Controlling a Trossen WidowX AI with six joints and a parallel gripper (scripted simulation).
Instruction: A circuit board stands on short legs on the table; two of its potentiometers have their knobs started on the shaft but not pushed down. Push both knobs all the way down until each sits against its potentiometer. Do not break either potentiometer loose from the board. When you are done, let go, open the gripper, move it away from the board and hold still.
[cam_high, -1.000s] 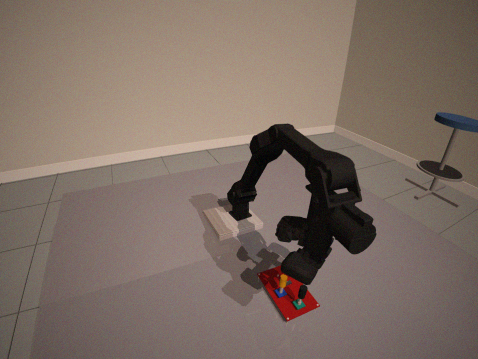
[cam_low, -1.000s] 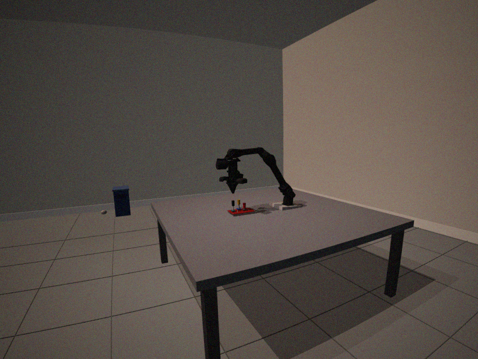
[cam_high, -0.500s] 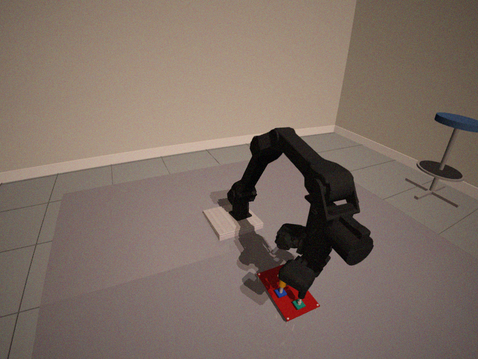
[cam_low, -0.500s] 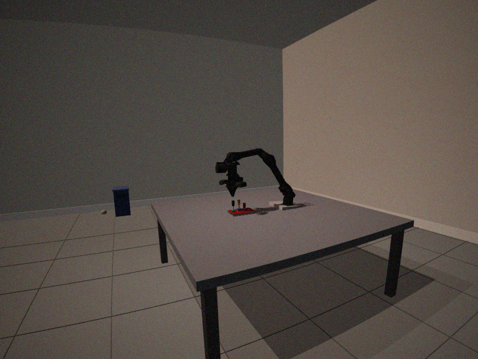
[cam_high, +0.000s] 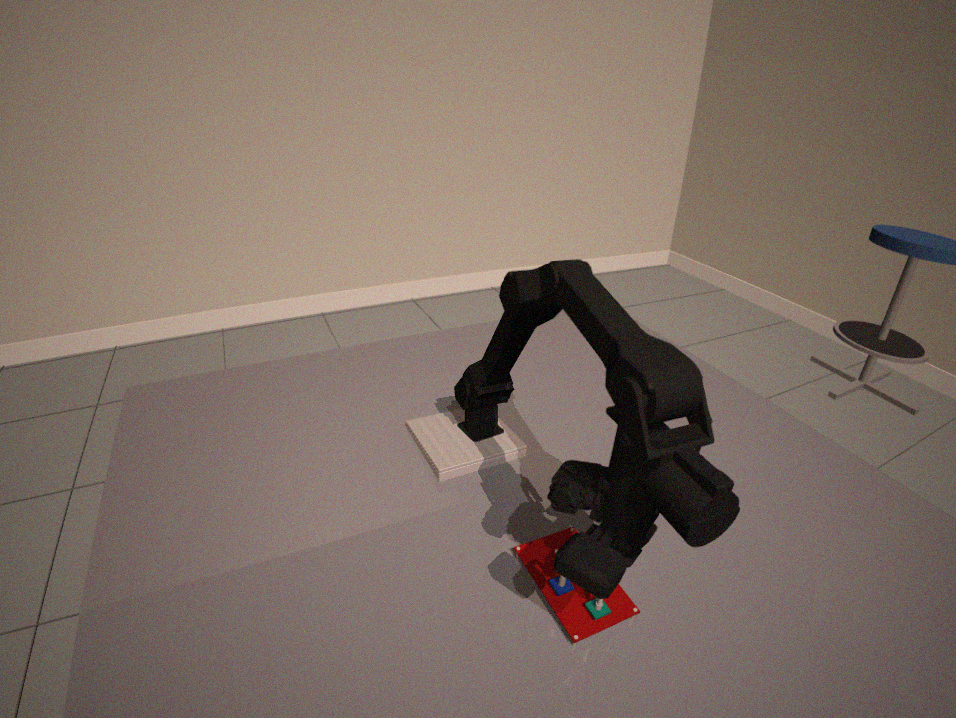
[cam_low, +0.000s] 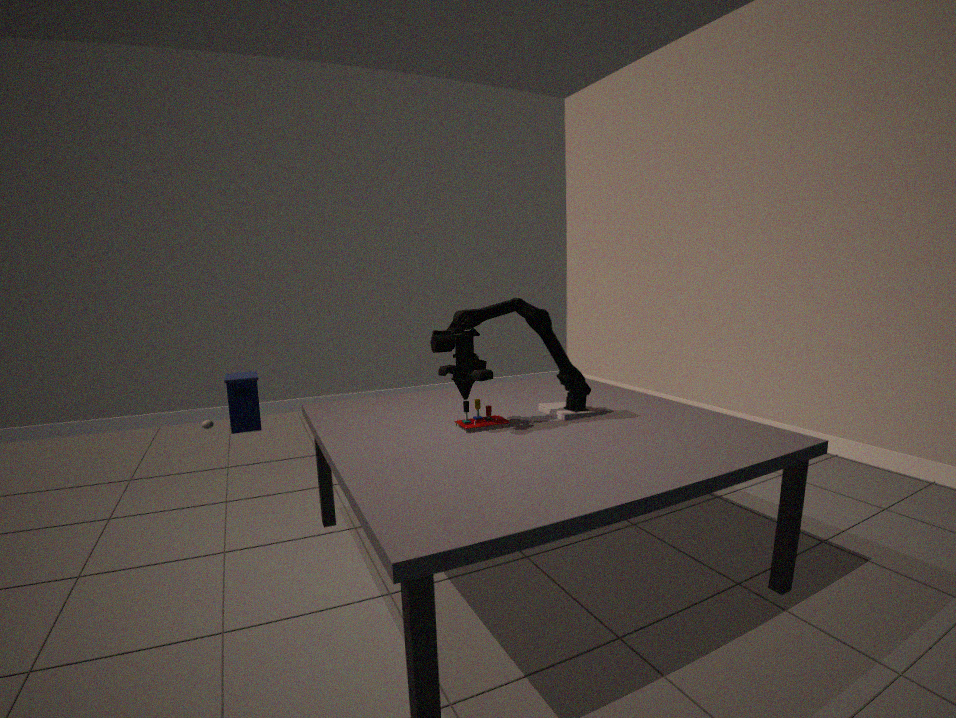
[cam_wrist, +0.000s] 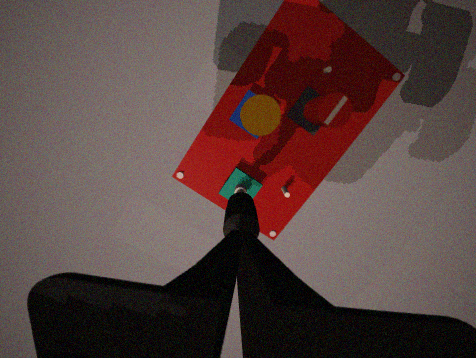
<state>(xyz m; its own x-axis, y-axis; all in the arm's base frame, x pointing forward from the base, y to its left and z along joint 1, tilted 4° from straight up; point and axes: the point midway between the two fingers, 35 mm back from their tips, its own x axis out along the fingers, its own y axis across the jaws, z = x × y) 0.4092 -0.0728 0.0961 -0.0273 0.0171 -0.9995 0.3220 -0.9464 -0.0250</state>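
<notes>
Right now, the hand (cam_high: 607, 591) (cam_low: 464, 397) (cam_wrist: 240, 239) is closed on nothing, pointing down right over the black knob (cam_low: 466, 406) (cam_wrist: 241, 215); whether they touch, I can't tell. That knob's up on its shaft, above the green potentiometer (cam_high: 598, 609) (cam_wrist: 231, 184)! And the yellow knob (cam_low: 477, 404) (cam_wrist: 260, 115) stands high over the blue potentiometer (cam_high: 561, 586) (cam_wrist: 239, 115). The red circuit board (cam_high: 575, 622) (cam_low: 469, 427) (cam_wrist: 207, 152) sits on the bench (cam_high: 309, 541) (cam_low: 579, 463) (cam_wrist: 100, 100), nearer its left corner than its front corner in the exterior view.
</notes>
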